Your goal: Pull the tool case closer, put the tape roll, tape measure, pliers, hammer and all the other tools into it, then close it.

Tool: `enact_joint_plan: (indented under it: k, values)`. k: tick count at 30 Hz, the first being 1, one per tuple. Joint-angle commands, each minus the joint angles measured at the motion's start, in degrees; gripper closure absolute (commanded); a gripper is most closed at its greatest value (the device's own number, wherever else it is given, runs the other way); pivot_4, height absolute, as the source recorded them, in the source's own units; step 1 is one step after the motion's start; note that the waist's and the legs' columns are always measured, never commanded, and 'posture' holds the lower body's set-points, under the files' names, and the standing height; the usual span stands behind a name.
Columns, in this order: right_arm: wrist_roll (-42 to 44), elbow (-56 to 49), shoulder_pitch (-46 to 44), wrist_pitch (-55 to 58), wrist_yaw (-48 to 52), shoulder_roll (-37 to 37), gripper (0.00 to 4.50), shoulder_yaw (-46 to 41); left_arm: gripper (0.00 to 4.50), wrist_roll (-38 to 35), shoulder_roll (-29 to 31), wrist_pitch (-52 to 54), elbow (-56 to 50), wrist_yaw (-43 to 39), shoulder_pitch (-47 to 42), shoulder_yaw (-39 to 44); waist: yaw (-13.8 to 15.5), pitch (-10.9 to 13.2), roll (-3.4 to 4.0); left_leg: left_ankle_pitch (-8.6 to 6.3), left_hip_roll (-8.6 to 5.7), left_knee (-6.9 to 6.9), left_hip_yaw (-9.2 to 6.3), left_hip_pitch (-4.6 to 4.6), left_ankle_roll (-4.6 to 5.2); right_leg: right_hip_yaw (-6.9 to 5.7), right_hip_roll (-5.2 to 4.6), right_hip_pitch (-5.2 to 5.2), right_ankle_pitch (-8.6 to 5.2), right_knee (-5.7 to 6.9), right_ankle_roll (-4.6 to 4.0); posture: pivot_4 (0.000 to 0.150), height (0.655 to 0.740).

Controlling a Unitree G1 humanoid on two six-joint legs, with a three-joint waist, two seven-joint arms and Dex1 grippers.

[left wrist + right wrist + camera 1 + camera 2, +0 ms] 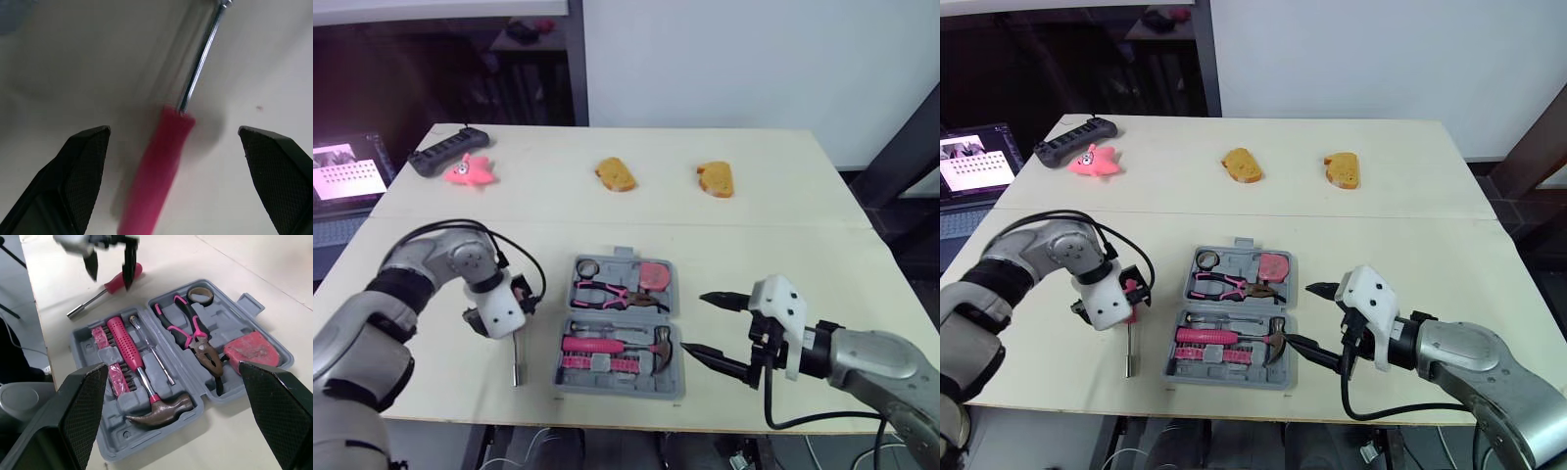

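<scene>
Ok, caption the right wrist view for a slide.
Open case holds hammer, pliers, tape roll and tape measure; the left claw, open, hovers over a pink screwdriver on the table.

The nut driver [1130, 351] lies on the table [754, 235], left of the tool case [622, 313].

Open tool case [234, 316] flanked by bare table [754, 245] (screwdriver [1130, 348] left)

Grey matt plastic on the tool case [230, 323]. The nut driver [166, 152] has a shiny metal rod w/ smooth pink plastic grip; hammer [131, 357] head is dark, dull metal. The table [754, 235] top is smooth & matt.
</scene>
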Motion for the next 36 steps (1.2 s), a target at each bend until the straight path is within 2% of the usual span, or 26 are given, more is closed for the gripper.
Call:
enact_joint_plan:
  k: [1, 2, 7, 8, 11, 13, 18, 21, 23, 25, 28, 30, 32, 36]
  values:
    - [1.43, -2.00, -0.28, 0.24, -1.05, 0.09, 0.00, -1.43, 0.99, 4.26, 0.04, -1.99, 1.60, 3.57, -0.40, -0.22, 0.10, -0.02, 0.02, 0.00, 0.00, 0.00, -0.01, 0.02, 0.00, 0.00, 0.00, 0.02, 0.00, 0.02, 0.00, 0.150, 0.7400]
    - [1.55, -1.99, -0.38, 0.37, -1.26, 0.02, 0.00, -1.45, 1.35, 5.01, 0.03, -2.35, 1.98, 4.20, -0.57, -0.35, 0.12, -0.02, 0.01, 0.00, 0.00, 0.01, -0.01, 0.04, 0.00, 0.00, -0.01, 0.04, 0.00, 0.02, 0.00, 0.150, 0.7400]
    - [1.96, -1.64, -0.64, 0.45, -1.61, -0.43, 0.00, -1.47, 3.89, 7.84, 0.42, -5.22, 3.93, 7.63, -1.09, -0.62, -0.01, -0.05, 0.04, 0.00, 0.00, -0.01, -0.01, 0.10, 0.00, 0.00, 0.01, 0.05, 0.00, 0.06, 0.00, 0.150, 0.7400]
    - [1.84, -1.41, -0.71, 0.36, -1.57, -0.51, 0.00, -1.38, 4.19, 7.62, 0.55, -6.53, 4.28, 8.26, -1.20, -0.44, 0.02, -0.06, 0.06, 0.00, 0.00, -0.01, -0.01, 0.12, 0.00, 0.00, 0.00, 0.05, 0.00, 0.11, 0.00, 0.150, 0.7400]
    - [1.55, -0.85, -0.98, 0.13, -1.37, -0.66, 0.00, -0.99, 4.18, 4.41, 1.53, -11.12, 5.33, 7.63, -1.66, -0.25, -0.04, -0.05, 0.05, 0.01, 0.00, 0.01, -0.01, 0.12, 0.01, 0.00, 0.01, 0.05, 0.00, 0.16, 0.00, 0.150, 0.7400]
    - [1.47, -0.28, -1.31, -0.07, -1.09, -0.68, 0.00, -0.80, 4.18, -0.36, 3.45, -13.91, 5.16, 5.68, -1.90, -0.04, -0.07, -0.04, 0.03, 0.01, 0.00, 0.01, -0.01, 0.11, 0.01, 0.00, 0.00, 0.04, 0.00, 0.16, 0.00, 0.150, 0.7400]
    - [1.07, 0.99, -1.67, -0.77, 0.02, -0.78, 0.00, -0.20, 4.18, -19.48, 10.69, -17.08, 1.45, -1.30, -0.41, -1.54, -0.01, -0.03, 0.02, 0.01, 0.01, -0.01, -0.02, 0.07, 0.01, 0.00, 0.00, -0.01, 0.00, 0.19, 0.00, 0.150, 0.7400]
    - [0.70, 1.70, -2.17, -1.12, 0.63, -0.80, 0.00, 0.57, 4.18, -35.93, 14.95, -11.96, -4.39, -8.26, 2.92, 0.47, 0.00, -0.04, 0.04, 0.01, 0.01, 0.01, -0.01, 0.08, 0.01, 0.00, -0.01, 0.00, -0.01, 0.22, -0.01, 0.150, 0.7400]
    - [0.52, 2.08, -2.44, -1.37, 0.90, -0.78, 0.00, 0.82, 4.18, -42.58, 16.03, -4.04, -7.35, -8.41, 6.50, 5.25, 0.07, -0.03, 0.04, 0.01, 0.01, 0.02, -0.01, 0.09, 0.00, 0.00, -0.02, 0.01, -0.01, 0.29, -0.01, 0.150, 0.7400]
    - [0.44, 2.29, -2.53, -1.50, 1.06, -0.75, 0.00, 0.83, 4.18, -44.76, 17.81, 6.59, -12.45, -3.80, 11.92, 10.31, 0.07, -0.03, 0.05, 0.01, 0.02, 0.04, -0.02, 0.10, 0.00, -0.02, -0.02, 0.00, -0.02, 0.38, 0.00, 0.150, 0.7400]
    - [0.43, 2.52, -3.11, -1.38, 1.15, -0.69, 0.00, 1.17, 4.18, -48.65, 23.39, 34.04, -28.72, 9.48, 23.66, 17.03, -0.35, -0.02, 0.05, 0.01, 0.05, 0.03, -0.03, 0.11, 0.01, 0.00, 0.00, -0.05, -0.04, 0.43, 0.02, 0.150, 0.7400]
    - [0.61, 2.51, -3.43, -1.34, 1.30, -0.74, 0.00, 1.32, 4.18, -54.28, 27.01, 51.61, -40.09, 17.45, 30.88, 21.13, -0.65, -0.01, 0.04, 0.01, 0.06, 0.02, -0.03, 0.11, 0.01, -0.01, 0.01, -0.08, -0.07, 0.51, 0.05, 0.150, 0.7400]
    - [0.55, 2.96, -3.83, -1.34, 1.67, -0.93, 0.00, 1.63, 4.18, -63.85, 30.26, 72.72, -50.59, 27.60, 36.95, 25.49, -0.58, 0.00, 0.03, 0.01, 0.07, 0.04, -0.04, 0.12, 0.01, -0.02, 0.01, -0.07, -0.08, 0.57, 0.05, 0.150, 0.7400]
    - [0.16, 3.83, -4.43, -1.57, 2.29, -1.04, 0.00, 2.08, 4.18, -78.08, 26.89, 102.62, -57.23, 47.72, 39.25, 35.23, 0.12, 0.01, 0.04, 0.01, 0.05, 0.07, -0.05, 0.15, 0.01, -0.03, 0.01, -0.04, -0.08, 0.60, 0.05, 0.150, 0.7400]
